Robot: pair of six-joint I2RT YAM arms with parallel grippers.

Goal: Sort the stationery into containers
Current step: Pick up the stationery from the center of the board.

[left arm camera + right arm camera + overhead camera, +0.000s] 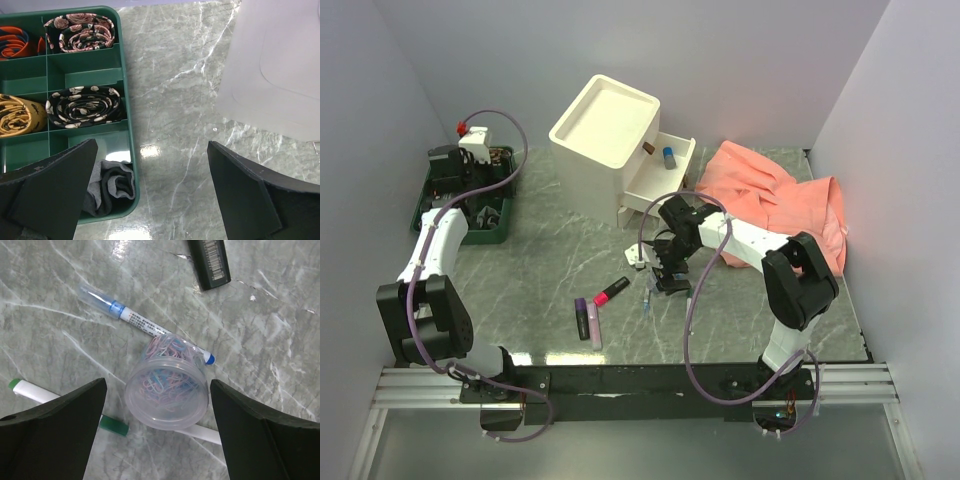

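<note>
Right gripper (157, 384): fingers spread wide, holding nothing, hanging directly over a clear round tub (167, 401) of pastel paper clips that stands on the counter (550, 250) near its middle. The tub sits between the two fingers and touches neither. Behind the tub lies a white pen (145, 325) with a blue band and blue tip. Its barrel carries fine print too small to read. A white pen with green ends (32, 391) lies beside the tub. A black piece (210, 262) farther off bears a barcode label, digits not legible. Toward the counter's near edge lie a purple highlighter (582, 318), a pink highlighter (595, 330) touching it, and a red-and-black marker (612, 292). The cream cabinet (603, 135) stands at the far edge, with one drawer (655, 192) pulled out and a blue-capped item inside. Left gripper (152, 145): fingers spread, holding nothing, above the rim of a green tray (125, 100) of rolled ties at the far left corner.
</note>
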